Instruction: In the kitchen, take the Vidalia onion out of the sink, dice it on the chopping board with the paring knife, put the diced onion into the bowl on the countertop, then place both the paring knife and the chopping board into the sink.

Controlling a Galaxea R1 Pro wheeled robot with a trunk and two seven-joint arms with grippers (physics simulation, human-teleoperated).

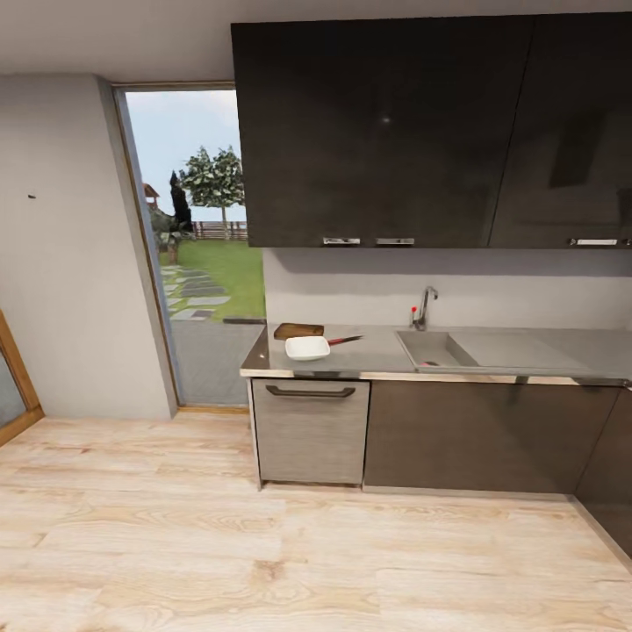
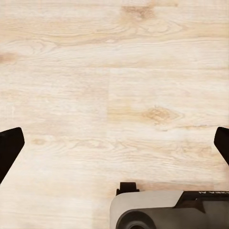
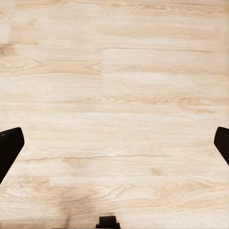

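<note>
Both claws, left [image 2: 114, 145] and right [image 3: 114, 145], gape wide over floor; paring knife [image 1: 344, 340] on worktop [image 1: 377, 355]: light, slim, grip red handle.

Open wooden floor [image 1: 263, 544] before countertop [image 1: 377, 355]

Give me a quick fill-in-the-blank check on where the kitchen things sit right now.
1. The bowl sits on the countertop, in front of the ____.
2. The paring knife lies between the bowl and the ____.
3. Both wrist views look down at a wooden ____.

Missing words: chopping board; sink; floor.
</note>
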